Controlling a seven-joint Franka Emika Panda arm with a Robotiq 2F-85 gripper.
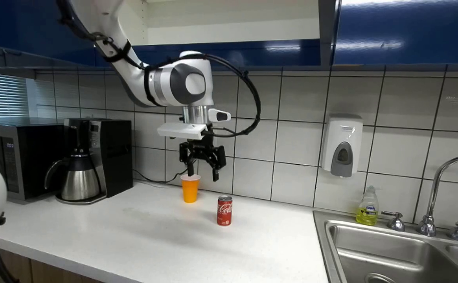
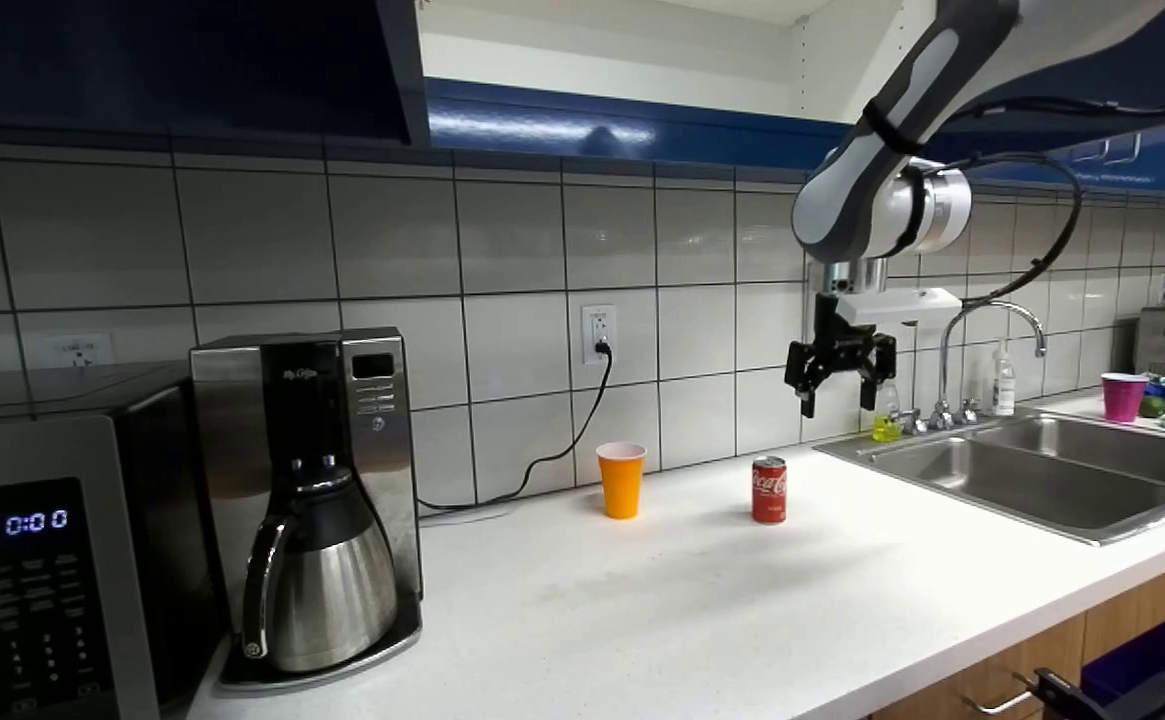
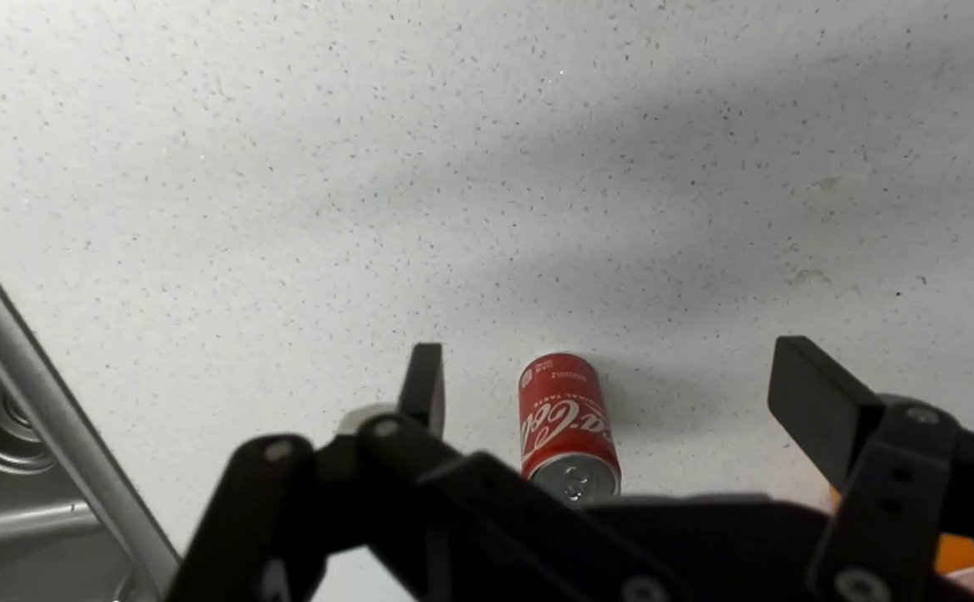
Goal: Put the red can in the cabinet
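The red can (image 1: 224, 211) stands upright on the white counter; it also shows in an exterior view (image 2: 769, 490). In the wrist view the can (image 3: 566, 410) lies between the fingers in the picture, nearer the left one; part of its top is hidden by the gripper. My gripper (image 1: 203, 175) is open and empty, pointing down above the counter, higher than the can and apart from it. It also shows in an exterior view (image 2: 838, 404) and the wrist view (image 3: 608, 376). The cabinet (image 1: 252, 55) above has blue fronts and an open white interior, also seen in an exterior view (image 2: 592, 120).
An orange cup (image 1: 190, 189) stands near the can by the tiled wall. A coffee maker (image 2: 307, 500) and a microwave (image 2: 32, 560) stand at one end. A steel sink (image 1: 327, 251) with a faucet (image 1: 435, 188) and a dish soap bottle (image 1: 367, 208) is at the other.
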